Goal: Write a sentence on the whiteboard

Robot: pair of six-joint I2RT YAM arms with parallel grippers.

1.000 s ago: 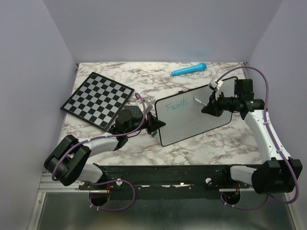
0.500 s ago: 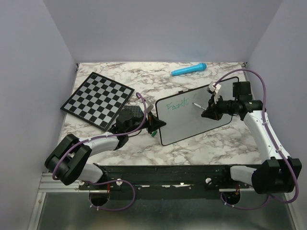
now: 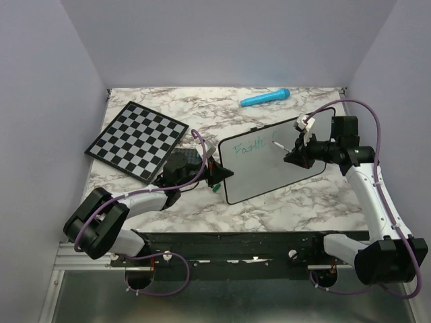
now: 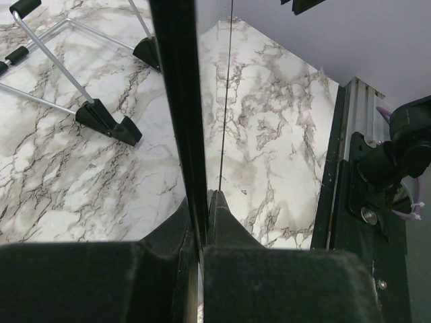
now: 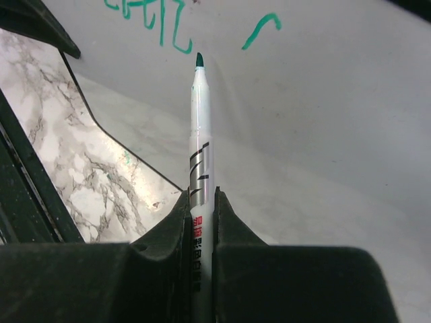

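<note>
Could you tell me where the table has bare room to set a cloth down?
Two patches: the back strip of the table between the chessboard and the blue cylinder, and the near marble between the whiteboard and the black rail. Crowded around the whiteboard: the left gripper clamps its edge, the right gripper holds a pen at it.

We count one left gripper (image 3: pixel 219 176), one right gripper (image 3: pixel 293 156), one whiteboard (image 3: pixel 269 176), one chessboard (image 3: pixel 137 140), one marker (image 5: pixel 199 134), and one blue cylinder (image 3: pixel 264 98) at twelve o'clock.
</note>
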